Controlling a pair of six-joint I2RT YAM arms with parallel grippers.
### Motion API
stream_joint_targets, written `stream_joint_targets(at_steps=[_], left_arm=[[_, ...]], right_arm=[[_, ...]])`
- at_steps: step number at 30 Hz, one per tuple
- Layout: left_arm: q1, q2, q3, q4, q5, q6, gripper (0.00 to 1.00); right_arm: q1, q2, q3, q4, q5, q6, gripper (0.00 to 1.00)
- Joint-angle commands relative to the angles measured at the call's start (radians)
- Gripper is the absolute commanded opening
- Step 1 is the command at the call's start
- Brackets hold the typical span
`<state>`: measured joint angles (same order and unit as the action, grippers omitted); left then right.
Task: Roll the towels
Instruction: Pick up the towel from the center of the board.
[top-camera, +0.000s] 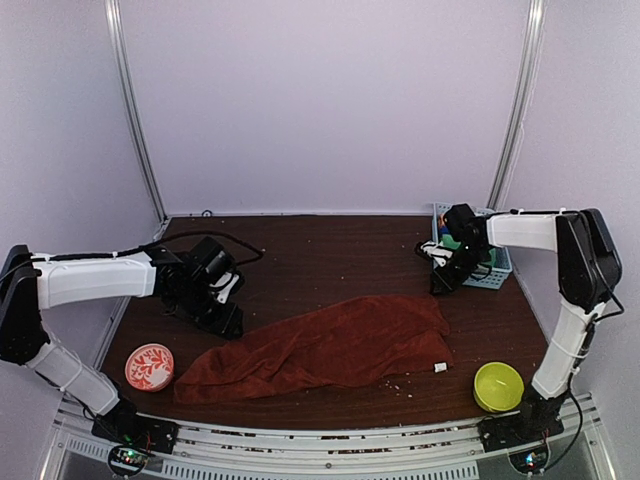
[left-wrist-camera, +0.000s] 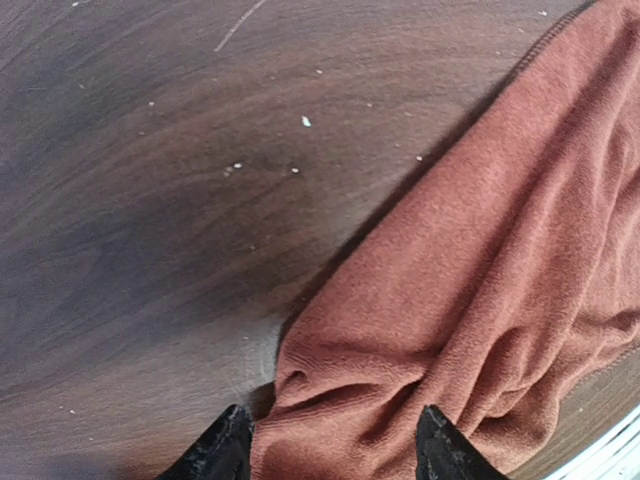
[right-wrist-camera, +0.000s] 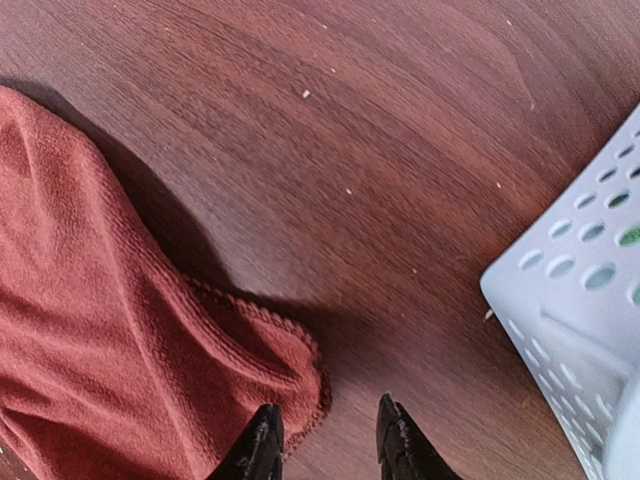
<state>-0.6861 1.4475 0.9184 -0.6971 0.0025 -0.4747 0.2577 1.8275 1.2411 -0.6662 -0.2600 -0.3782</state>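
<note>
Rust-red terry towel (top-camera: 330, 345), one, spread along near edge of desk (top-camera: 330, 250); left pincer (left-wrist-camera: 335, 445) open astride its end, right pincer (right-wrist-camera: 330, 440) narrowly open beside its corner.

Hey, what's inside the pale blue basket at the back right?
A bright green patch shows inside the basket, and through a side hole in the right wrist view. The right arm covers most of the inside, so other things may be hidden.
</note>
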Motion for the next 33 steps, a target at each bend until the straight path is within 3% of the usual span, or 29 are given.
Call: stream_joint_targets(at_steps=[1, 8, 14, 25, 27, 29, 33], left_arm=[[0.015, -0.019, 0.016, 0.013, -0.049, -0.007, 0.57], [0.018, -0.015, 0.012, 0.015, -0.067, -0.002, 0.57], [0.036, -0.011, 0.009, 0.019, -0.099, 0.006, 0.57], [0.076, -0.020, 0.008, 0.038, -0.110, 0.017, 0.58], [0.077, -0.009, 0.008, 0.045, -0.102, 0.020, 0.58], [0.076, -0.001, 0.011, 0.053, -0.093, 0.022, 0.58], [0.077, -0.002, 0.014, 0.059, -0.085, 0.025, 0.58]], right_arm=[[0.023, 0.030, 0.028, 0.042, -0.018, 0.018, 0.32], [0.038, 0.069, 0.042, 0.043, -0.031, 0.016, 0.23], [0.038, 0.056, 0.065, 0.007, -0.047, 0.006, 0.00], [0.029, -0.283, 0.108, -0.058, 0.013, 0.017, 0.00], [0.029, -0.294, 0.086, -0.066, 0.005, 0.006, 0.03], [0.030, -0.277, 0.044, -0.067, 0.001, -0.001, 0.13], [0.038, -0.221, -0.023, -0.022, 0.018, -0.019, 0.16]])
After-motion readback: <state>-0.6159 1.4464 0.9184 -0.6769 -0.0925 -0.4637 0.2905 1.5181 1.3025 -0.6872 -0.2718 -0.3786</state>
